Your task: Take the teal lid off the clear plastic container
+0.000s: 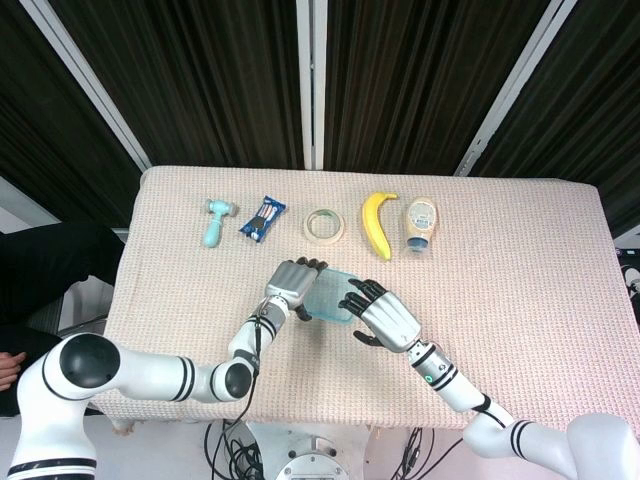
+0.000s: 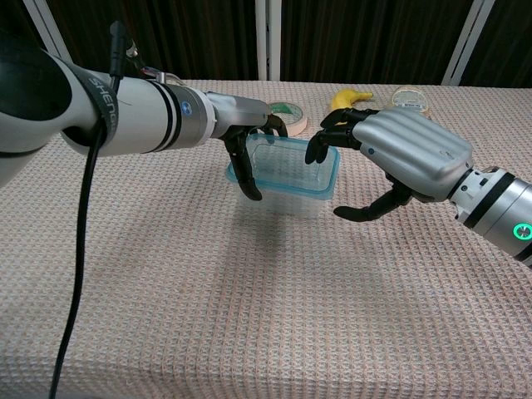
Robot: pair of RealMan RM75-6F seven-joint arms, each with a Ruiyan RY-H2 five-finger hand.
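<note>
Dark fingertips of the right hand curled over the right rim of the teal lid, thumb spread apart below and beside the container's wall; actual contact with the lid not clear from either view. Fingers of the left hand wrapped around the left end of the clear plastic container, gripping it, thumb side low and other fingertips hooked over the far rim. Lid seated on the container, tilted slightly. Container held by the left hand near the table's middle, apparently lifted just above the woven beige tablecloth.

Seen from the head view, a sizeable patch of teal visible between the 2 silver hand backs. Both forearms reaching in from the near edge, left one white with black bands, right one with a green light near the wrist.

Along the far side of the table, well apart from the hands, 5 items in a row: a teal toy hammer, a blue snack packet, a roll of tape, a banana and a squeeze bottle lying down.
</note>
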